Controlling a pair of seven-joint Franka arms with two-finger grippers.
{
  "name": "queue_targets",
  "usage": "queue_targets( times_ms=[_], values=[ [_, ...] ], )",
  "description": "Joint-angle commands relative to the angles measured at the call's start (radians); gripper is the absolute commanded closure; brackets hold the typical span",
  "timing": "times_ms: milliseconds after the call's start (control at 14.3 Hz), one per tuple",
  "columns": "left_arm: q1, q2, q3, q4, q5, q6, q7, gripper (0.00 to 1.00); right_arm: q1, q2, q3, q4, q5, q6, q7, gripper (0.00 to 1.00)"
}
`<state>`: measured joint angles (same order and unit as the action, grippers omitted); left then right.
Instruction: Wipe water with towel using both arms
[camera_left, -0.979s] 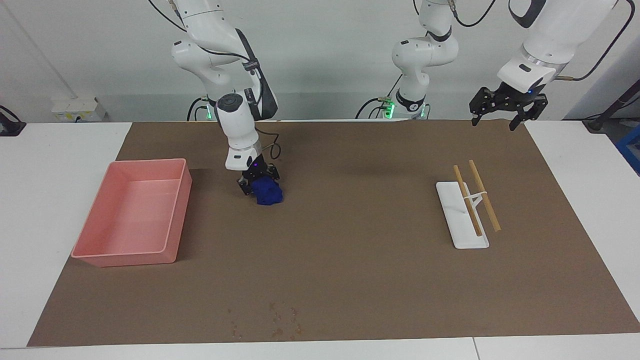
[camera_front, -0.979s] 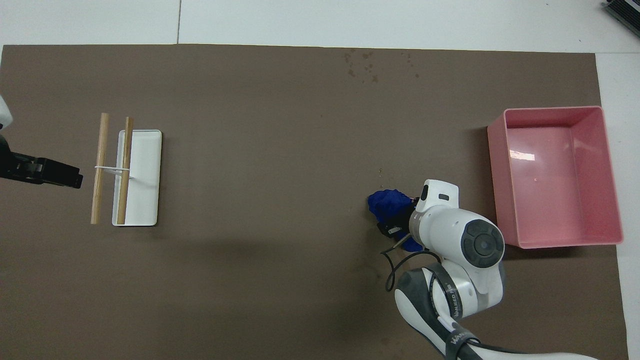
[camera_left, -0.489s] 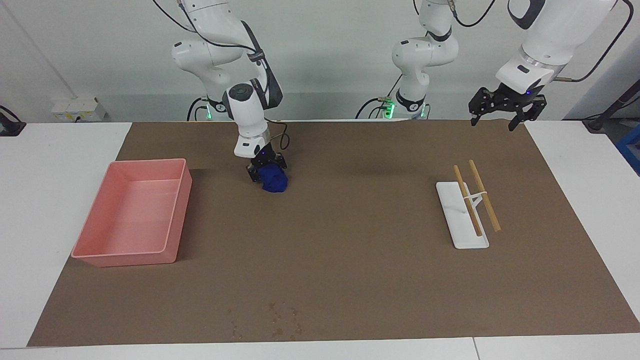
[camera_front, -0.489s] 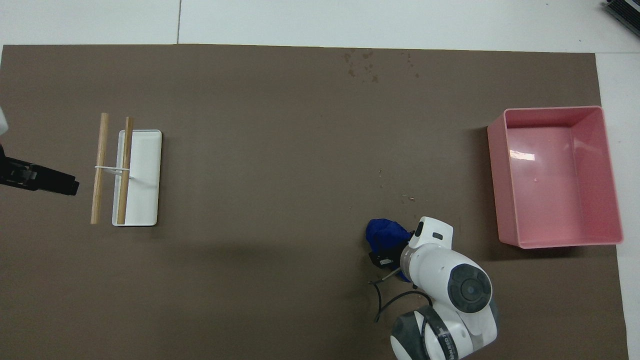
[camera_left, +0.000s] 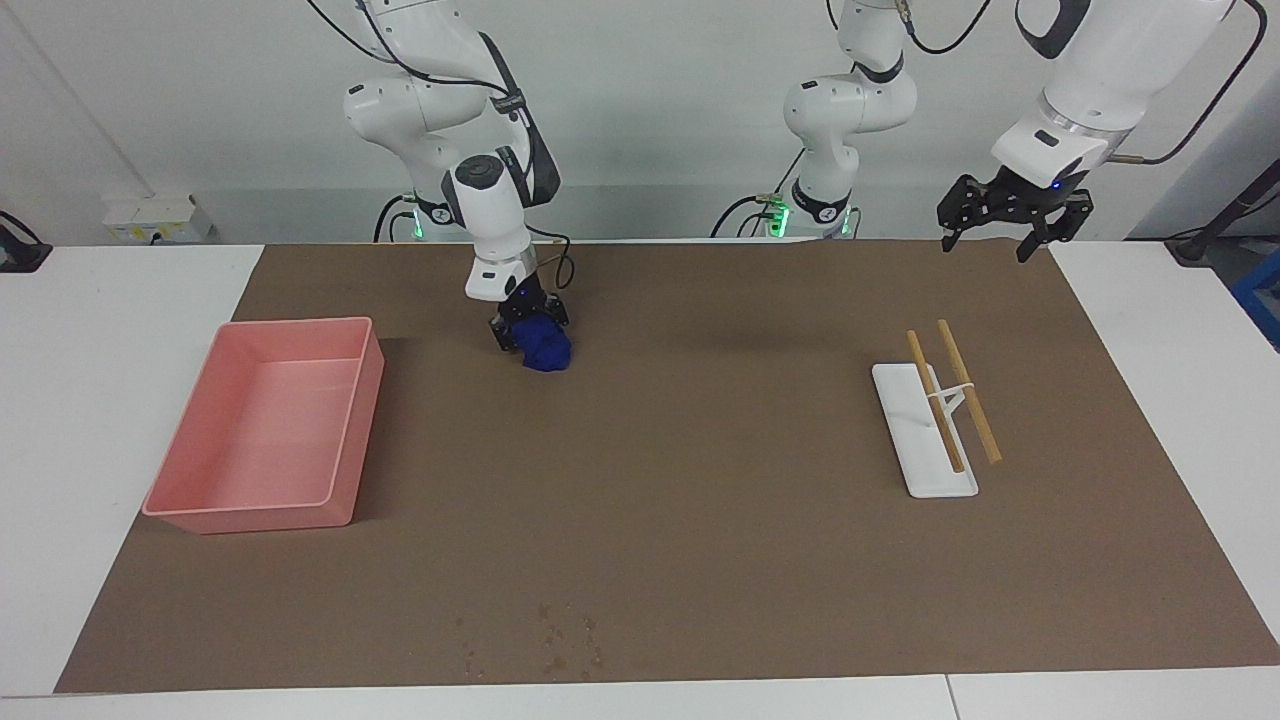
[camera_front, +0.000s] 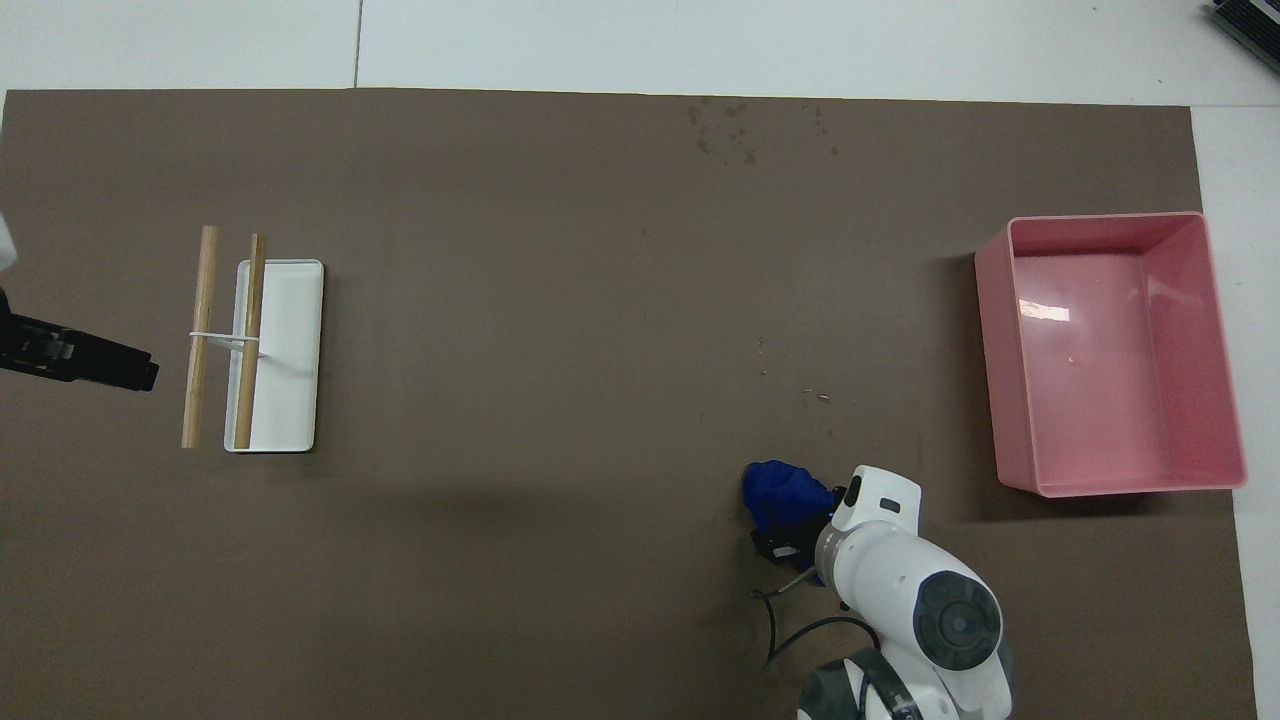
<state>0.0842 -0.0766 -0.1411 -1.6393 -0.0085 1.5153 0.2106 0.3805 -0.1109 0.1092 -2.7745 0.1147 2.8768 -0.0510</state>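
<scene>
The deep-blue towel (camera_left: 548, 352) is a small lump held in my right gripper (camera_left: 530, 333), which is shut on it low over the brown mat, beside the pink tray and toward the robots' end. In the overhead view the towel (camera_front: 783, 494) sticks out from under the right gripper (camera_front: 790, 545) and its white wrist. I cannot tell whether the towel touches the mat. Water drops (camera_left: 560, 640) (camera_front: 725, 130) lie at the mat's edge farthest from the robots. My left gripper (camera_left: 1000, 238) (camera_front: 120, 365) waits open and empty, raised over the mat at the left arm's end.
A pink tray (camera_left: 290, 326) (camera_front: 1000, 350) stands at the right arm's end. A white rack (camera_left: 925, 450) (camera_front: 290, 350) with two wooden rods lies toward the left arm's end. A few small specks (camera_front: 820, 397) mark the mat near the towel.
My right gripper has carried the towel toward the robots' end of the mat, away from the water drops. The left gripper has hardly moved.
</scene>
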Motion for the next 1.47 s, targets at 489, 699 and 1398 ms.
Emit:
queue_targets(
  times_ms=[489,699,1398],
  values=[
    [-0.072,-0.023,0.009,-0.033,0.021,0.013,0.010,0.00,-0.020,-0.159,0.007,-0.212,-0.020,0.006,-0.006,1.00],
    [-0.067,-0.023,0.009,-0.033,0.021,0.014,0.010,0.00,-0.020,-0.153,0.006,-0.205,-0.020,0.007,-0.003,1.00],
    [-0.064,-0.023,0.009,-0.033,0.021,0.016,0.010,0.00,-0.123,0.203,0.006,0.333,-0.020,-0.077,-0.105,1.00]
  ],
)
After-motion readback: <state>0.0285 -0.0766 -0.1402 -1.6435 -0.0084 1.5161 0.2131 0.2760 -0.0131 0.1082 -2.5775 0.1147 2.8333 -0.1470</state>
